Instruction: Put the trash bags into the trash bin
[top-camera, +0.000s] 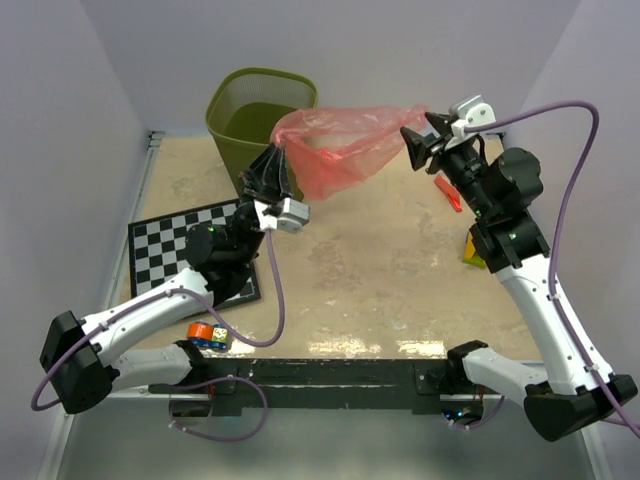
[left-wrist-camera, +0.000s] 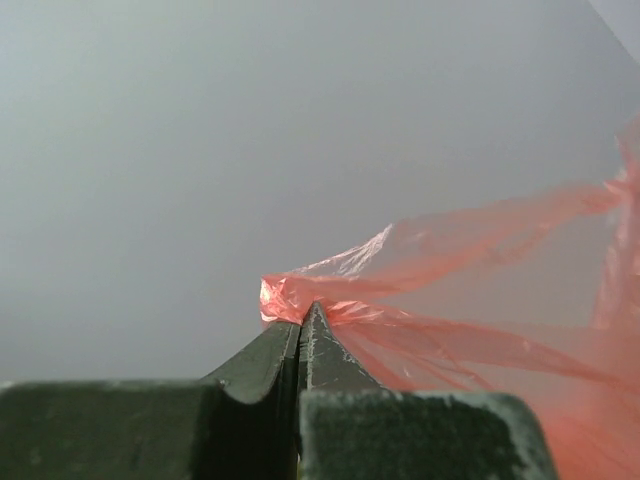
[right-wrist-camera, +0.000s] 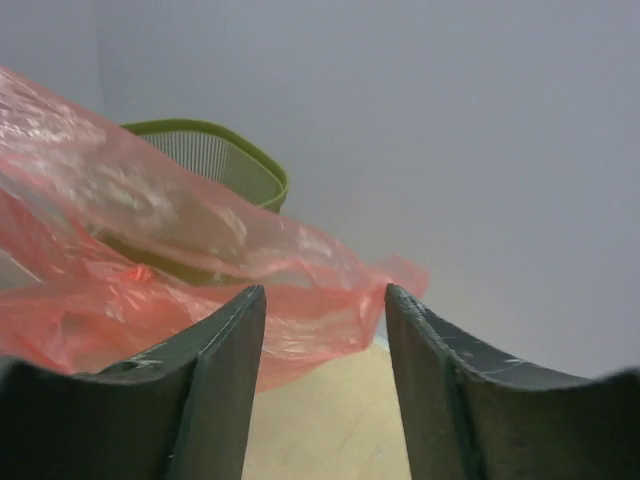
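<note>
A translucent red-pink trash bag (top-camera: 345, 145) hangs stretched in the air just right of the olive-green mesh trash bin (top-camera: 260, 110). My left gripper (top-camera: 283, 145) is shut on the bag's left corner; in the left wrist view its tips (left-wrist-camera: 303, 315) pinch bunched film (left-wrist-camera: 450, 290). My right gripper (top-camera: 415, 135) stands open at the bag's right end. In the right wrist view the fingers (right-wrist-camera: 325, 300) are apart, and the bag (right-wrist-camera: 150, 250) sags just beyond them with the bin (right-wrist-camera: 215, 160) behind it. A small red strip (top-camera: 447, 192) lies on the table under the right arm.
A black-and-white checkerboard mat (top-camera: 185, 245) lies on the left under the left arm. Small coloured toy blocks (top-camera: 208, 337) sit near the front edge. A yellow object (top-camera: 472, 250) shows beside the right arm. Pale walls close in on three sides.
</note>
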